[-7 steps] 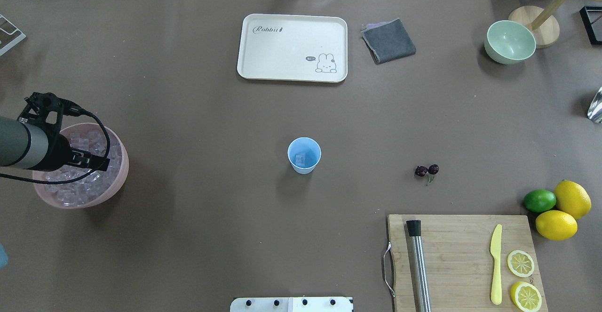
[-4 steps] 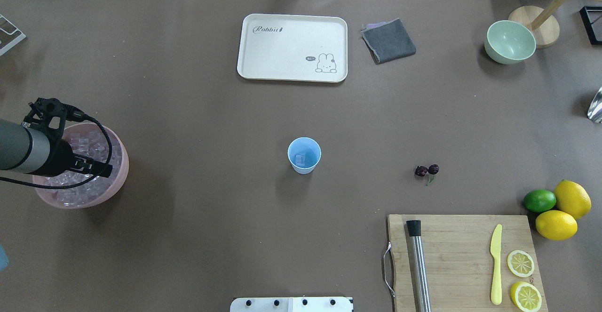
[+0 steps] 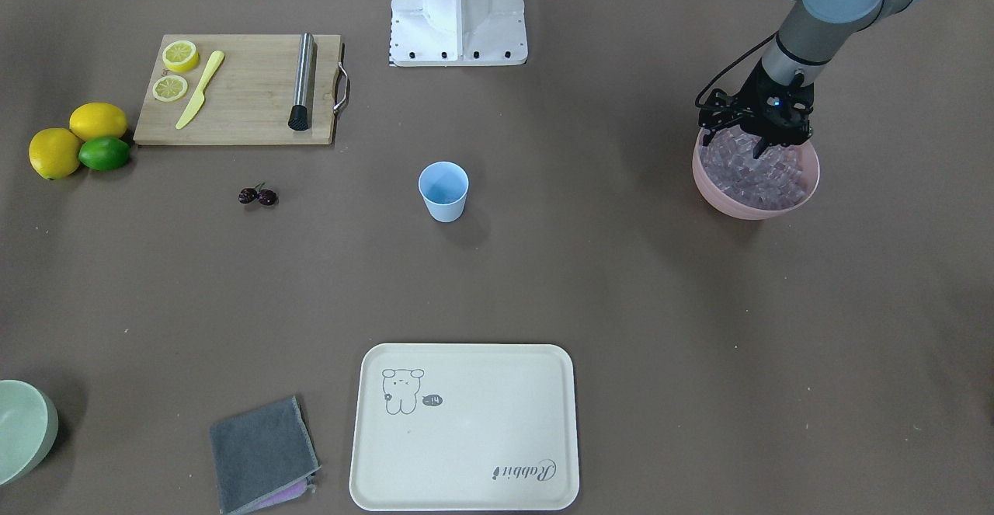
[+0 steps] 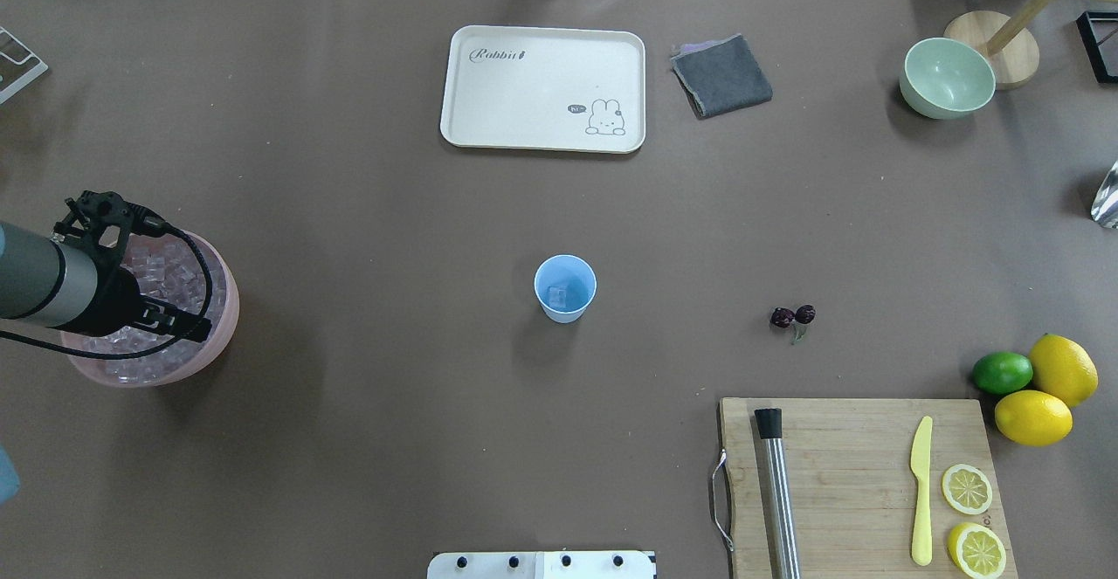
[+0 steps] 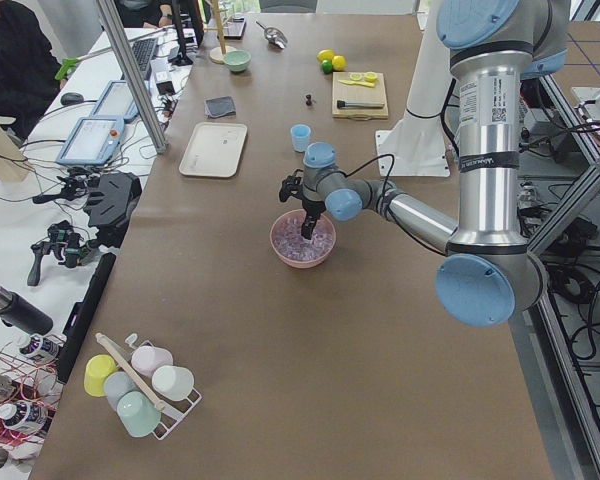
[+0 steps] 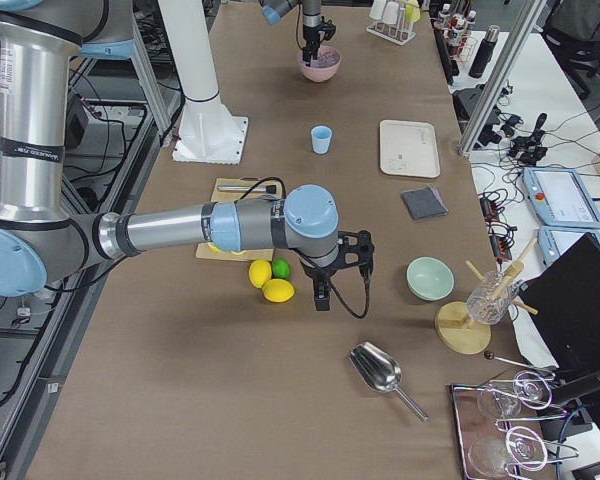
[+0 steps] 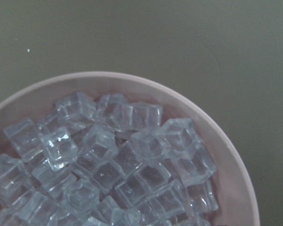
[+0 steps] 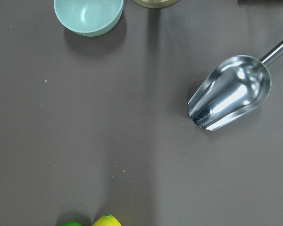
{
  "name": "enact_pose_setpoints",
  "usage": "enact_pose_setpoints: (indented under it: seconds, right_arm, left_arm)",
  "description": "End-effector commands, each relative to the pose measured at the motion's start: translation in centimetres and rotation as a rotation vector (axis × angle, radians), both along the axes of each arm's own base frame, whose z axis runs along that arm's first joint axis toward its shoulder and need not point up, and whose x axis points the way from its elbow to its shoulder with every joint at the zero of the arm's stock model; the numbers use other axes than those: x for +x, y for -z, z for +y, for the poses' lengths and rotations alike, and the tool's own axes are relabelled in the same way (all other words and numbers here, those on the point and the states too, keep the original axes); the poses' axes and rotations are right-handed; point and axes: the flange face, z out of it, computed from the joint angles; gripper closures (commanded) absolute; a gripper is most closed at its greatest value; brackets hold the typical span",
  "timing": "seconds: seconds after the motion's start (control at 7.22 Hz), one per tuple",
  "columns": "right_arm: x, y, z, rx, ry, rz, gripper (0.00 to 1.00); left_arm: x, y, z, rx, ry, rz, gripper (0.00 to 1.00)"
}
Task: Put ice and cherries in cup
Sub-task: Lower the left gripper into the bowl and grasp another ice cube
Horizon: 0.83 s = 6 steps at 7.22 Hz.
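One cup (image 4: 568, 315) holds one ice cube (image 4: 559, 297); two cherries (image 4: 793, 316) lie well right of it. Far left, the left gripper (image 3: 762, 147) dips into one pink bowl (image 3: 730, 198) of ice (image 7: 108, 160). Its jaws stand open, as do the right gripper's (image 6: 322, 298).

Left hand (image 4: 175, 324) hovers above ice (image 4: 175, 269) in bowl (image 4: 175, 375).

Silver arms (image 5: 490, 150), blue caps (image 5: 480, 290), black end effector (image 3: 759, 147).
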Motion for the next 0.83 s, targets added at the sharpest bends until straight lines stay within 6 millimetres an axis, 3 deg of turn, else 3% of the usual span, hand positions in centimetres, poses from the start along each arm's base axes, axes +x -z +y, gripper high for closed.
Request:
enact_pose_setpoints:
  seconds: [0.0, 0.42, 0.69]
  right_arm:
    - [0.0, 0.4, 0.0, 0.008, -0.002, 0.002, 0.0]
    - [0.1, 1.3, -0.5, 0.024, -0.004, 0.003, 0.0]
    - [0.1, 1.8, -1.0, 0.038, -0.003, 0.004, 0.0]
  left_arm:
    - [-0.7, -0.2, 0.0, -0.031, -0.052, 0.035, 0.12]
    - [-1.5, -0.8, -2.2, -0.048, -0.017, 0.038, 0.13]
    - [-0.2, -1.0, -4.1, -0.051, -0.008, 0.036, 0.13]
